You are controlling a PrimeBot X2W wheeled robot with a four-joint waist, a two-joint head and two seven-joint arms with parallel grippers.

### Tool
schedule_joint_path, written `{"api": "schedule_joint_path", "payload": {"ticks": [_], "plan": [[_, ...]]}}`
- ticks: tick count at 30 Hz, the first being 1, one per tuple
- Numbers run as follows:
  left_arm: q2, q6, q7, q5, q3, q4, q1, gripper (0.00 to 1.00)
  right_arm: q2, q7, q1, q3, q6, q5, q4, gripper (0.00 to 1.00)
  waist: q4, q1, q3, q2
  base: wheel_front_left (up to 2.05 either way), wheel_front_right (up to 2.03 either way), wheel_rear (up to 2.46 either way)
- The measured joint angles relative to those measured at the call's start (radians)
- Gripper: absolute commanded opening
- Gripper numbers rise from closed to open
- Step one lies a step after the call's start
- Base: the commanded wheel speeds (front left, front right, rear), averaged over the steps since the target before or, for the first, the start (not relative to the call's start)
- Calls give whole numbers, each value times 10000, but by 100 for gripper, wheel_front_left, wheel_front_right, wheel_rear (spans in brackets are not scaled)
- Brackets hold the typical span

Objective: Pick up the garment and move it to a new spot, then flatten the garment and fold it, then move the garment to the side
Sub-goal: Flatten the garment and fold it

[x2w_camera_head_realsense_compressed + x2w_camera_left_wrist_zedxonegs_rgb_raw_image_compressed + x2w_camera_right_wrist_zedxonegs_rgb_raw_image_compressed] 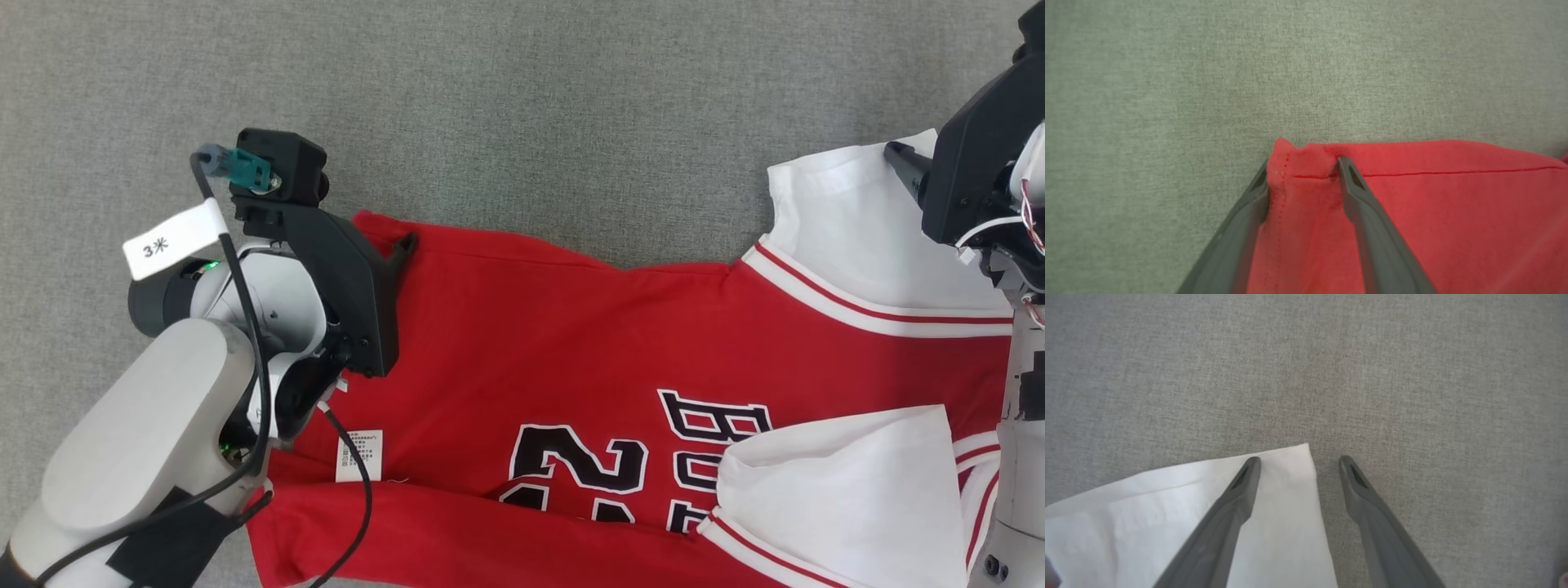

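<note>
The red jersey (pixel 571 343) lies lengthwise left-right on the surface (pixel 522 98); the left end effector (pixel 1304 165), part-open, straddles its far-left hem corner (pixel 1298 157); the right end effector (pixel 1299 459), wide open and empty, straddles the far-right white sleeve (pixel 1147 506) edge.

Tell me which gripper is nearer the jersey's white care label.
Left. The left gripper straddles the red hem corner, up the head view from the care label; the right gripper is far across, at the corner of the white sleeve.

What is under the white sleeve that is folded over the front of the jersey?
The white sleeve lies on the red jersey body. Black letters and a number show beside it; their remaining parts are covered by the sleeve, so the full word cannot be read.
</note>
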Motion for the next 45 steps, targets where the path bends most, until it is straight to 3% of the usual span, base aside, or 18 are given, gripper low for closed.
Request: {"api": "schedule_joint_path", "payload": {"ticks": [2, 3, 4, 6, 7, 9, 11, 12, 17, 22, 28, 31, 34, 35, 36, 37, 45], "plan": [[-35, -8, 111, -94, -21, 61, -77, 78, -23, 146, -35, -23, 0, 4, 58, 97, 43, 0, -2, 0, 0, 0, 0], [-56, -10, 151, -105, -33, 92, -116, 77, -29, 209, -50, -21, 0, 6, 71, 82, 60, 0, 1, 0, 0, 0, 0], [-77, -10, 209, -119, -36, 127, -155, 77, -27, 230, -74, -31, 0, 8, 82, 78, 71, 0, 9, 0, 0, 0, 0], [-86, -15, 290, -146, -42, 184, -250, 74, -25, 307, -149, -33, 0, 19, 151, 55, 78, 0, 27, 0, 0, 0, 0], [-98, -19, 295, -157, -38, 215, -283, 73, -25, 303, -181, -33, 0, 19, 182, 50, 77, 0, 38, 0, 0, 0, 0], [-119, -23, 336, -186, -33, 276, -348, 73, -19, 265, -214, -48, 0, 19, 255, 51, 72, 0, 50, -1, 0, 0, 0], [-117, -19, 384, -203, -2, 318, -453, 77, -17, 215, -231, -65, 0, 19, 318, 65, 71, -1, 57, 0, 0, 0, 0], [-111, -12, 414, -234, 35, 324, -490, 78, -19, 209, -252, -67, 0, 17, 336, 66, 69, 0, 60, 0, 0, 0, 0], [173, 127, 704, -337, 247, 215, -588, 83, -27, 157, -264, -71, 0, 15, 393, 67, 65, 0, 37, 0, 0, 0, 0], [439, 272, 1003, -523, 462, -242, -578, 82, -48, 138, -256, -75, 0, 15, 420, 67, 81, 0, -7, 0, 0, 0, 0], [619, 443, 1321, -650, 451, -485, -425, 66, -52, 150, -255, -38, 0, 17, 431, 66, 47, 0, 16, 0, 0, 0, 0], [610, 449, 1321, -692, 447, -451, -424, 63, -52, 178, -265, -6, 0, 21, 424, 63, 16, 0, 47, 0, 0, 0, 0], [606, 439, 1315, -700, 453, -410, -432, 49, -52, 209, -283, 12, 0, 23, 430, 45, -6, 0, 69, 0, 0, 0, 0], [602, 431, 1308, -700, 447, -395, -434, 41, -54, 221, -301, 29, 0, 42, 449, 17, -16, 0, 78, 0, 0, 0, 0], [593, 420, 1308, -700, 435, -382, -437, 25, -54, 236, -310, 58, 0, 107, 481, 0, -23, 0, 84, 0, 0, 0, 0], [583, 405, 1308, -708, 418, -370, -437, 0, -58, 267, -310, 96, 0, 188, 499, 0, -29, 0, 85, 0, 0, 0, 0], [531, 270, 1041, -769, 439, -374, -442, 0, -203, -23, -260, 174, 0, 391, 458, 0, -28, 0, 19, 0, 0, 0, 0]]}}
